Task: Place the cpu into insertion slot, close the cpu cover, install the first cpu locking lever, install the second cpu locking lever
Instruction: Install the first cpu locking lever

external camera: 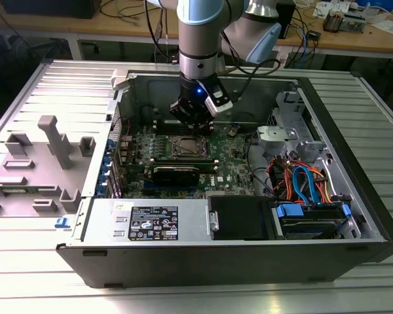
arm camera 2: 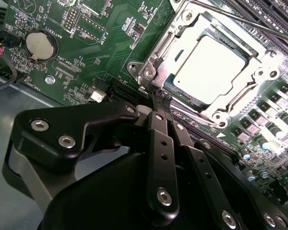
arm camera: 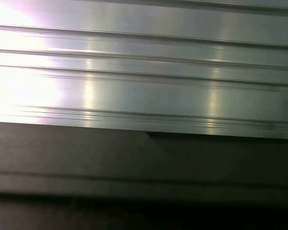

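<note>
Exterior view takes in the ribbed tabletop (external camera: 26,261) with the open computer case (external camera: 354,216) lying on its side, probably so that the green motherboard (external camera: 229,157) faces up to the arm (external camera: 200,39) reaching down from the far side. The gripper (external camera: 191,121) hangs just above the far edge of the insertion slot (external camera: 185,146). In the second wrist view finer detail appears: the gripper's fingers (arm camera 2: 159,103) are drawn together with nothing visible between them, tips beside a corner of the slot's frame. The cpu (arm camera 2: 216,64) sits in the slot, and the cpu cover (arm camera 2: 257,76) appears folded down around it, likely to keep it seated. In the first wrist view there is ribbed silver metal (arm camera: 144,72) above a dark band.
</note>
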Controlling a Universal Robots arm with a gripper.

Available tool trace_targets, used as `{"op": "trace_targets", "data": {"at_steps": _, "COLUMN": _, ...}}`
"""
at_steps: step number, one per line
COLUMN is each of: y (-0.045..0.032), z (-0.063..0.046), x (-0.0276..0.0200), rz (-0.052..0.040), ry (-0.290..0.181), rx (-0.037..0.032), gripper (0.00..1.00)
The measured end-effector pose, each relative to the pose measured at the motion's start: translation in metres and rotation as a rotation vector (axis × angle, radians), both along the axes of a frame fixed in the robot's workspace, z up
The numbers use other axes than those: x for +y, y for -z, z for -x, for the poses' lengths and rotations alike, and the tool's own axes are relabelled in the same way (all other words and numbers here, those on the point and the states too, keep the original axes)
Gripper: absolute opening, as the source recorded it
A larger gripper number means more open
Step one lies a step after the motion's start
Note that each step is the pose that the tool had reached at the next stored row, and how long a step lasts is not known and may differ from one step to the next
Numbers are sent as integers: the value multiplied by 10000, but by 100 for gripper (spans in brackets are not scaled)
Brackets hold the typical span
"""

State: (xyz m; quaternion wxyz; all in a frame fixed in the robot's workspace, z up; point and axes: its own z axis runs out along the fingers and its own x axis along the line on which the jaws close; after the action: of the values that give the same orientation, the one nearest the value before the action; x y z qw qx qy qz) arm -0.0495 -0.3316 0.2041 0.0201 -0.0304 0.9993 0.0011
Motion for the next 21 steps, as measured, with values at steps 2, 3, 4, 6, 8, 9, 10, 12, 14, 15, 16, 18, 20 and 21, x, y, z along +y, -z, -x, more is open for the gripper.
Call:
{"op": "trace_targets", "data": {"at_steps": 2, "y": 1, "z": -1, "x": 1, "rz": -3, "ry": 0, "rx": -2, "gripper": 11}}
{"op": "trace_targets", "data": {"at_steps": 3, "y": 1, "z": -1, "x": 1, "rz": -4, "ry": 0, "rx": -3, "gripper": 11}}
{"op": "trace_targets", "data": {"at_steps": 4, "y": -4, "z": -1, "x": 1, "rz": -6, "ry": 0, "rx": -5, "gripper": 11}}
{"op": "trace_targets", "data": {"at_steps": 6, "y": -27, "z": -1, "x": 2, "rz": -9, "ry": 0, "rx": -7, "gripper": 11}}
{"op": "trace_targets", "data": {"at_steps": 8, "y": -34, "z": -1, "x": 1, "rz": -5, "ry": 0, "rx": -5, "gripper": 11}}
{"op": "trace_targets", "data": {"at_steps": 9, "y": -34, "z": -1, "x": 1, "rz": -6, "ry": 0, "rx": -5, "gripper": 11}}
{"op": "trace_targets", "data": {"at_steps": 10, "y": -35, "z": -1, "x": 1, "rz": -6, "ry": -1, "rx": -4, "gripper": 11}}
{"op": "trace_targets", "data": {"at_steps": 12, "y": -35, "z": -1, "x": 1, "rz": -4, "ry": -1, "rx": -3, "gripper": 11}}
{"op": "trace_targets", "data": {"at_steps": 14, "y": -35, "z": -1, "x": 0, "rz": -1, "ry": 0, "rx": -2, "gripper": 11}}
{"op": "trace_targets", "data": {"at_steps": 15, "y": -35, "z": -1, "x": 2, "rz": -2, "ry": -2, "rx": -2, "gripper": 11}}
{"op": "trace_targets", "data": {"at_steps": 16, "y": -35, "z": -1, "x": 5, "rz": -3, "ry": -1, "rx": -3, "gripper": 11}}
{"op": "trace_targets", "data": {"at_steps": 18, "y": -35, "z": 0, "x": 15, "rz": -2, "ry": -44, "rx": -3, "gripper": 11}}
{"op": "trace_targets", "data": {"at_steps": 20, "y": -34, "z": -1, "x": 21, "rz": -4, "ry": -201, "rx": -4, "gripper": 11}}
{"op": "trace_targets", "data": {"at_steps": 21, "y": -35, "z": -1, "x": 22, "rz": -3, "ry": -220, "rx": -3, "gripper": 11}}
